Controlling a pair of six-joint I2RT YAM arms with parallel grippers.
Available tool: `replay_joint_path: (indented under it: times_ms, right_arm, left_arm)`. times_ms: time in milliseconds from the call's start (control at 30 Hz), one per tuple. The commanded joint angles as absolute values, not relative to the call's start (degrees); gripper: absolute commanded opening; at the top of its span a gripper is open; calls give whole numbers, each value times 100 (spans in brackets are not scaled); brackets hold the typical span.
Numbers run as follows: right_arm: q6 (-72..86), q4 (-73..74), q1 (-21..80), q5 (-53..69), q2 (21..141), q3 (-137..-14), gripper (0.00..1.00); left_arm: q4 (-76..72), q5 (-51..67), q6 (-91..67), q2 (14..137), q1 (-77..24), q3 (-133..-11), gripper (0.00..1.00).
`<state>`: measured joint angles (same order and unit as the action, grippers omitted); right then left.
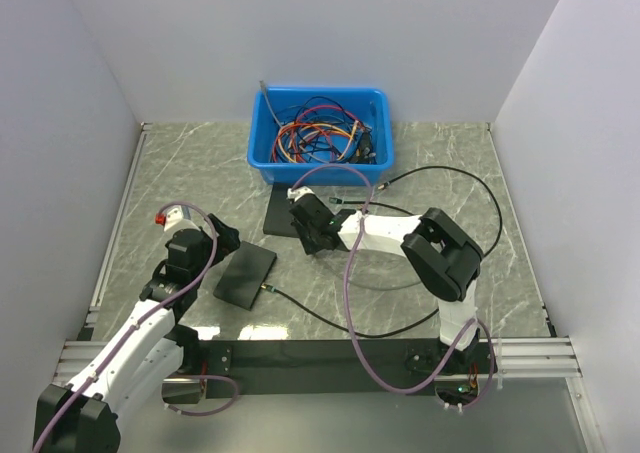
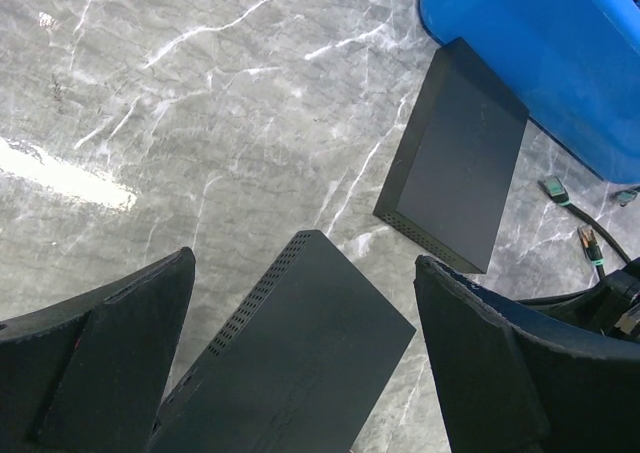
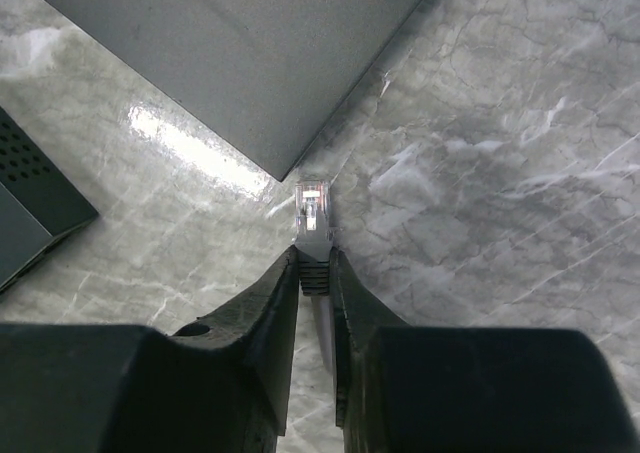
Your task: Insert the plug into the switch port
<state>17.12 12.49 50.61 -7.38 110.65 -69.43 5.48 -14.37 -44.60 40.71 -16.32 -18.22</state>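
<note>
A clear plug point(image 3: 313, 211) on a grey-booted cable lies on the marble just off the corner of the far black switch point(image 3: 240, 53). My right gripper point(image 3: 315, 265) is shut on the plug's ribbed boot, both fingers pressing on it. In the top view this gripper point(image 1: 312, 235) sits beside that switch point(image 1: 281, 213), and the plug is hidden under it. A second black switch point(image 1: 245, 275) lies nearer the left arm. My left gripper point(image 2: 305, 263) hangs open over it, its fingers point(image 2: 110, 353) apart from the case point(image 2: 290, 353).
A blue bin point(image 1: 300, 171) of tangled cables stands at the back. Black cable point(image 1: 470, 188) loops over the table on the right, and one cable end point(image 1: 268, 289) meets the near switch. Two loose plugs point(image 2: 553, 188) lie beside the far switch point(image 2: 455, 173).
</note>
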Motion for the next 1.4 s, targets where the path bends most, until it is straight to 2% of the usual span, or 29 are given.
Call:
replay_joint_path:
  times_ms: [0, 133, 267, 433, 633, 767, 900, 1167, 1367]
  right_arm:
    - [1714, 1249, 5229, -685, 11136, -6786, 8]
    - [1503, 959, 5458, -589, 10269, -6234, 3]
    - [1450, 712, 5607, -344, 9336, -5758, 2]
    - [1389, 203, 5748, 202, 8212, -5222, 0]
    - [1327, -535, 5827, 545, 7332, -4703, 0]
    - [1371, -931, 5836, 694, 7058, -4527, 0]
    - [1389, -1081, 5845, 730, 7084, -4561, 0]
    - [1485, -1389, 5924, 809, 7119, -4544, 0]
    - [1485, -1415, 6003, 800, 7146, -4614, 0]
  left_arm:
    - [343, -1362, -4342, 3999, -1600, -1793, 98]
    - [360, -1345, -4333, 3920, -1600, -1775, 97]
    - [571, -994, -4596, 3282, -1600, -1784, 90]
    - [106, 112, -5045, 2225, -1617, -1424, 88]
    - [-359, 1308, -5326, 2425, -1626, -1486, 83]
    - [-1008, 2046, -5519, 2627, -1670, -1336, 80]
    - [-1431, 2241, -5651, 2698, -1871, -1231, 79]
    - [-2030, 2022, -5687, 3092, -2812, -1300, 80]
    - [-2408, 1539, -5739, 3542, -3392, -1301, 77]
